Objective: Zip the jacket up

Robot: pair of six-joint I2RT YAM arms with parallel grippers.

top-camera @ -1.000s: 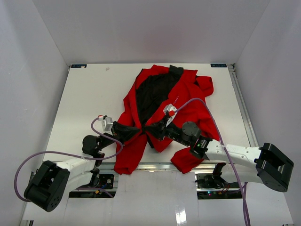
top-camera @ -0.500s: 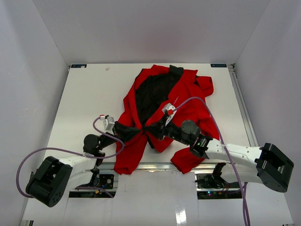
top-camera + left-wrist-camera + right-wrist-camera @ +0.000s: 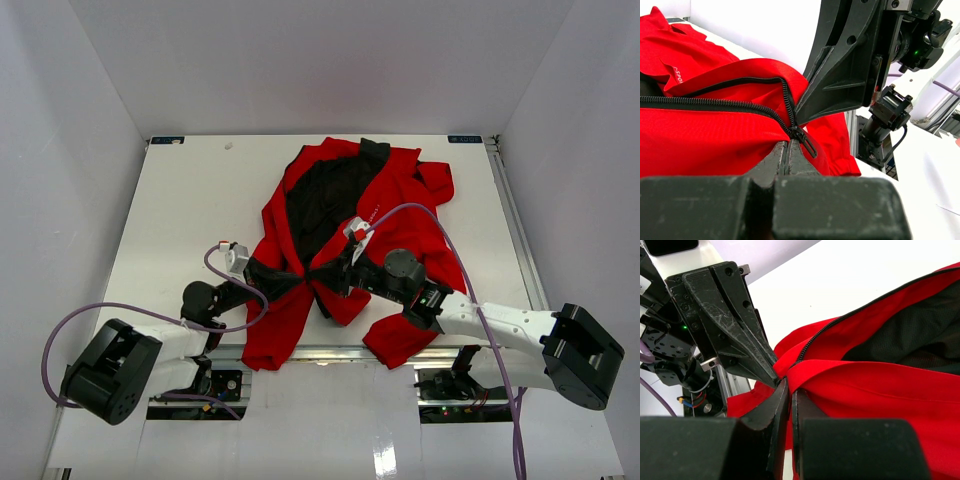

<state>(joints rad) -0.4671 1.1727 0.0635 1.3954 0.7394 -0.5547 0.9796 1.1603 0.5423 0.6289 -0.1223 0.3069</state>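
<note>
- My left arm [image 3: 165, 342] lies low and reaches from its base toward 2 o'clock in the top view.
- My left gripper [image 3: 298, 278] points toward 3 o'clock, its fingers pressed tight together on the jacket [image 3: 400, 235].
- My right arm [image 3: 490, 325] stretches from its base toward 10 o'clock, forearm nearly flat.
- My right gripper [image 3: 318, 274] points toward 9 o'clock, its fingers pinching the jacket with only a thin slit between them.
- The two grippers meet nose to nose, tips just beside each other.

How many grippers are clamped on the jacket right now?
2. The left gripper pinches the jacket at the lower end of the zipper, by the slider; the right gripper grips the facing red edge, tip to tip.
</note>
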